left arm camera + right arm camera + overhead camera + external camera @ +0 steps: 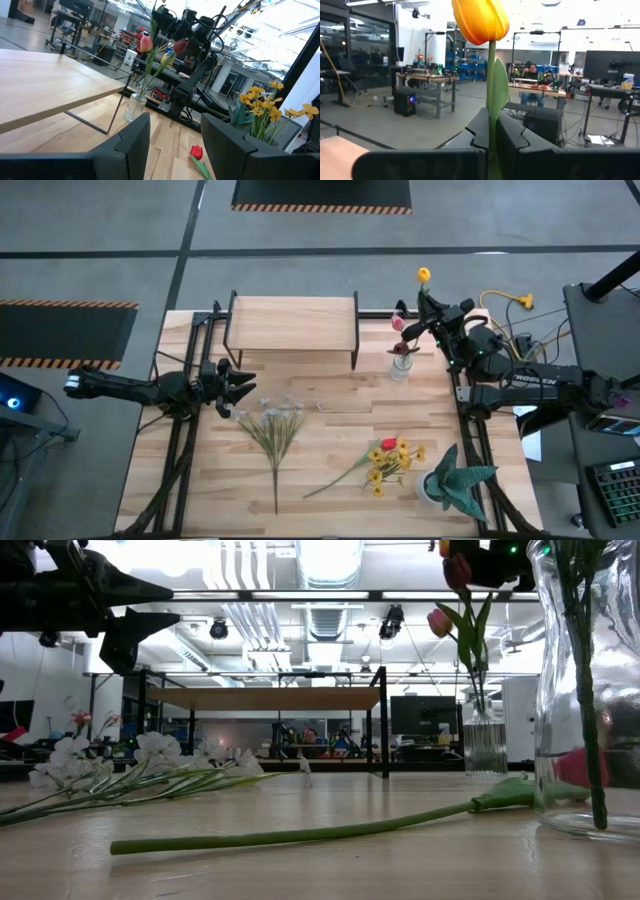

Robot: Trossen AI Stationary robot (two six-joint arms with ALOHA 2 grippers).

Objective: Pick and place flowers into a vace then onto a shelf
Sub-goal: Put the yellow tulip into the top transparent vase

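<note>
While its jaws are clamped together on the green stem of a yellow-orange tulip [480, 21], the right gripper [425, 304] sits near the far right corner of the worktop [330, 450], its arm reaching in from the right edge. That tulip stands upright between the jaws, bloom up and stem running down.

Just beside the right gripper, a clear ribbed glass vase [401, 364] stands on the worktop right of the shelf [292, 320]. It holds a pink tulip [145, 43] and a dark maroon tulip [180, 46], stems down and blooms leaning apart.

On the left side, the left gripper [240, 388] hovers above the worktop with its jaws apart and nothing between them, its arm stretched in level from the left edge, pointing right.

A white bunch [272, 420] lies flat just right of it, blooms toward the shelf and stems toward the near edge. A red tulip [388, 445] lies farther right, stem trailing toward the near left, and a yellow sprig stands in a clear glass vase beside it. A potted spiky plant [452, 478] stands at the near right corner.
</note>
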